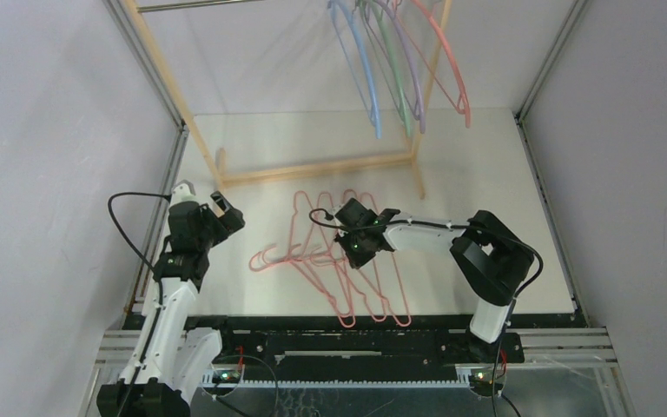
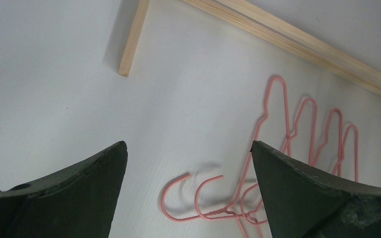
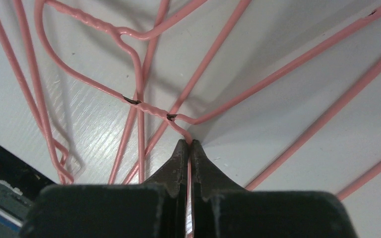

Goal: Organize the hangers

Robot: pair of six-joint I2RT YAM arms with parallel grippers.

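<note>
The right gripper (image 3: 188, 144) was clenched on a pink hanger (image 3: 151, 109), its jaws pressed together on the thin wire just below the twisted neck, at lower centre of the right wrist view. Other pink wires crossed under and beside that neck, so from these views I could not tell whether the pinched hanger was free of its neighbours. In the top view this grip sat at the centre of the frame, over the pile (image 1: 360, 291) of pink hangers lying flat and overlapped on the table (image 1: 486, 217), hooks pointing to the left of the frame.

The left gripper (image 2: 188, 144) was released, jaws wide apart and holding nothing, hovering at left of the top view, well apart from the pile; its camera saw the hooks at lower centre.

The hung hangers (image 1: 395, 78), blue, green, lavender and one pink, dangled at upper centre-right from the rack (image 1: 313, 168), whose rail (image 1: 191, 5) ran along the top edge.

The step in hand looked like picking one pink hanger out of the pile. The next move would call for a slow lift to peel it from the tangle without dragging the others, then turning the hook up toward the rail; the idle arm could hold the pile down if wires snagged
</note>
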